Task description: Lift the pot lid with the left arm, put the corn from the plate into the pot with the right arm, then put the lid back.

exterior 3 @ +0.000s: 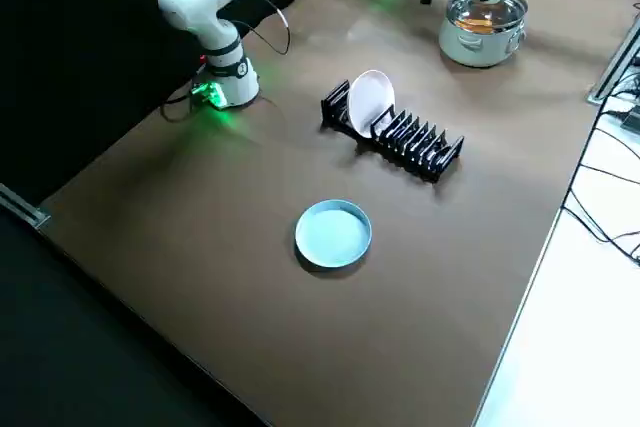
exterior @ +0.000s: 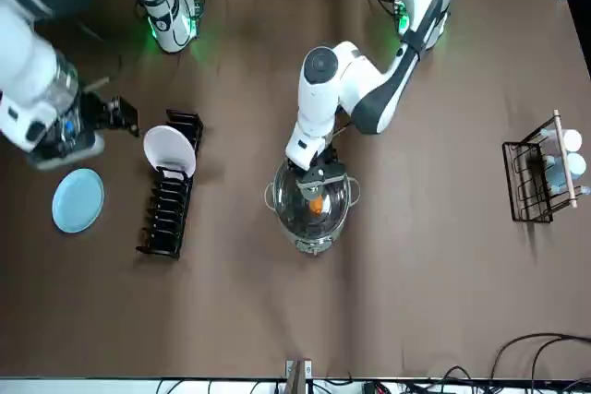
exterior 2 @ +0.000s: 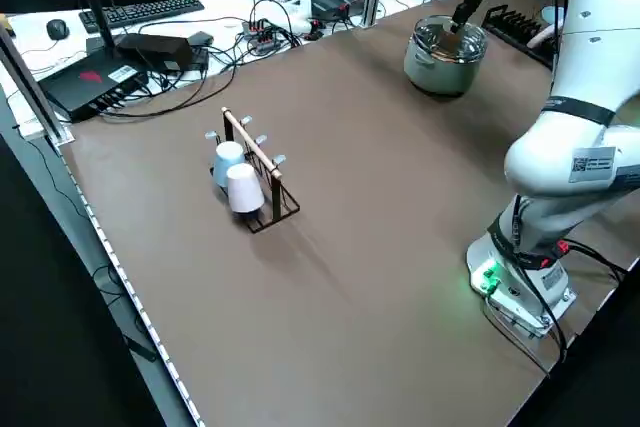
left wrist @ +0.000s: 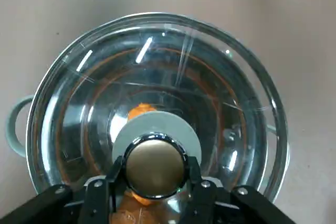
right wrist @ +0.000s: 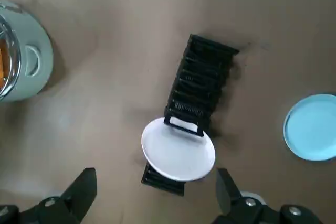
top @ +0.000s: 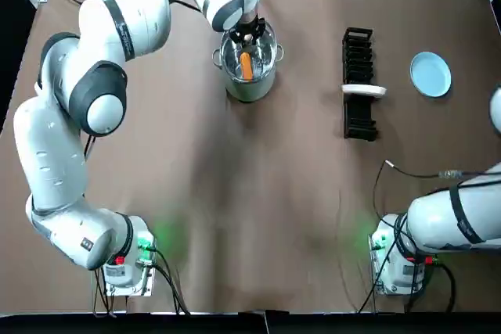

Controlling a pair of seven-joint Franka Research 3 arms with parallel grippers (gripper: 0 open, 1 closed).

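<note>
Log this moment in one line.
left hand: shut on glass pot lid atop silver pot | orange corn: inside pot | right hand: open, empty, near black dish rack

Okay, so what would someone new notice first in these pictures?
The left gripper grips the knob of the glass lid on the pot at the far middle of the table, with orange corn inside. On the robot's right, the right gripper hangs open above a black dish rack holding a white plate, beside an empty blue plate.
</note>
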